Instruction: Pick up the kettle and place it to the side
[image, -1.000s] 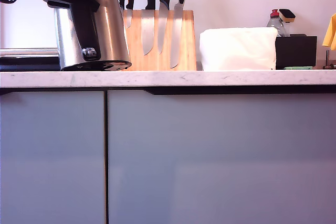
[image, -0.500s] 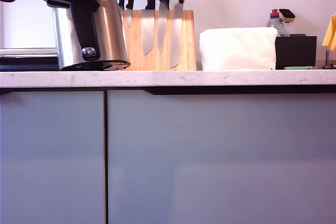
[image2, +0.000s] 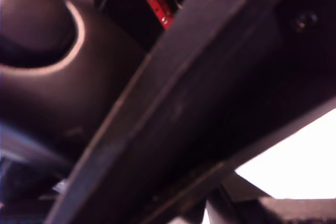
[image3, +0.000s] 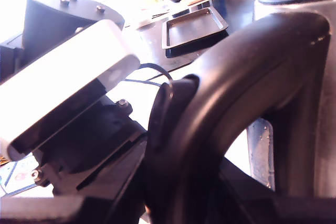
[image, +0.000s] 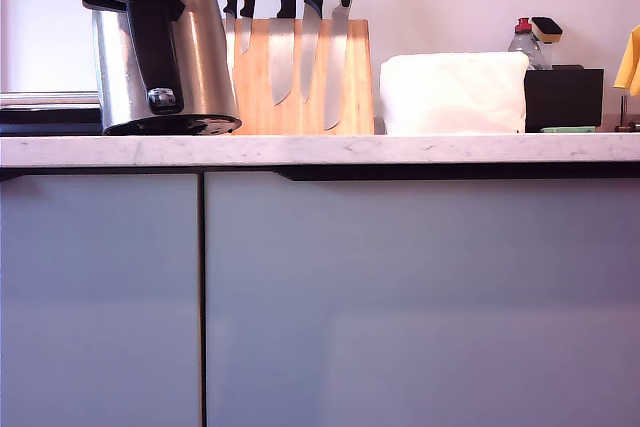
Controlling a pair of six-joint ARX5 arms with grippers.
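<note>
Kettle (image: 195, 57) tilts just beside knife block (image: 300, 82).

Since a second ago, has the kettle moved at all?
Yes. The kettle has shifted toward the exterior view's left, away from the knife block, and its tilted base sits slightly higher above the countertop.

The kettle (image: 190, 57) is tall, of brushed steel that narrows toward the top, with a big black loop handle (image3: 262, 77) and a black base ring. It is tilted, its top leaning toward 11 o'clock in the exterior view, and its dark underside shows a little. It is at the exterior view's left, at 9 o'clock from the wooden knife block (image: 300, 82) and just beside it. I cannot tell whether the base touches the counter (image: 400, 150).
</note>
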